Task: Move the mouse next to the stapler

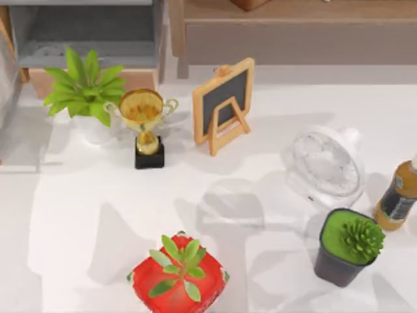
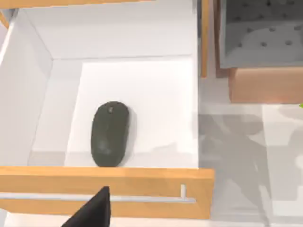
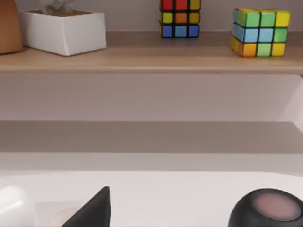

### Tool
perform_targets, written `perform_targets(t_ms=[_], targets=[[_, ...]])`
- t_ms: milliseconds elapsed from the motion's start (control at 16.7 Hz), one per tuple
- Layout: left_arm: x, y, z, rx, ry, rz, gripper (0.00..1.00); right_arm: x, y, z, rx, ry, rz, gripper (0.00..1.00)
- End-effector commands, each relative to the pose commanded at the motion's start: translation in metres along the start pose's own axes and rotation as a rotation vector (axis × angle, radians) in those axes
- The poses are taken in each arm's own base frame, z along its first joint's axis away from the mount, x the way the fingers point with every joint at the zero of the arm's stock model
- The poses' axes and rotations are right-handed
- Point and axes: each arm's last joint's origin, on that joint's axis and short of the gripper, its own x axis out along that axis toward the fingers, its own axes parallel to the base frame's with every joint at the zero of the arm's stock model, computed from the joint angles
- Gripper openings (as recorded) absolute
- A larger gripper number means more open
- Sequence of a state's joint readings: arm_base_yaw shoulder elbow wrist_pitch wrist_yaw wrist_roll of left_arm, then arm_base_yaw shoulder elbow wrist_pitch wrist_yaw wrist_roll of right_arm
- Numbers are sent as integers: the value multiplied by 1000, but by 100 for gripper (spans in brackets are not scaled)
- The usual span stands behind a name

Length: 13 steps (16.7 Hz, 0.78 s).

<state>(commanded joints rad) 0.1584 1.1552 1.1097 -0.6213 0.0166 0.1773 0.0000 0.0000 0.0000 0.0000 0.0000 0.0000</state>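
Observation:
The mouse (image 2: 110,134), black and oval, lies flat inside an open white drawer (image 2: 142,38) with a wooden front (image 2: 142,187) and a silver handle bar. A dark part of my left gripper (image 2: 92,213) sits above the drawer front, a short way short of the mouse. The stapler is out of view. A dark part of my right gripper (image 3: 92,210) hangs over the white tabletop, facing a wooden shelf (image 3: 151,59).
On the table stand a leafy plant (image 1: 83,88), a gold trophy (image 1: 144,120), a small chalkboard (image 1: 223,104), a clear fan (image 1: 324,163), a brown bottle (image 1: 399,195), a black-potted succulent (image 1: 348,246) and a red-potted one (image 1: 177,277). Colour cubes (image 3: 259,30) sit on the shelf.

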Motion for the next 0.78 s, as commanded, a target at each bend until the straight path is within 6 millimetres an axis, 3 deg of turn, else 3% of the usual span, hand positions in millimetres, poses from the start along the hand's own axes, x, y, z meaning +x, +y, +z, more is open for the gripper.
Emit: perform_targets(t_ms=[180, 360, 600, 780], targets=[[62, 28, 48, 8, 209, -5, 100, 0, 0, 0, 0, 0, 0, 100], [137, 59, 66, 4, 407, -25, 100, 0, 0, 0, 0, 0, 0, 100], [229, 93, 50, -10, 631, -71, 100, 0, 0, 0, 0, 0, 0, 100], [275, 105, 28, -11, 739, -110, 100, 0, 0, 0, 0, 0, 0, 100]])
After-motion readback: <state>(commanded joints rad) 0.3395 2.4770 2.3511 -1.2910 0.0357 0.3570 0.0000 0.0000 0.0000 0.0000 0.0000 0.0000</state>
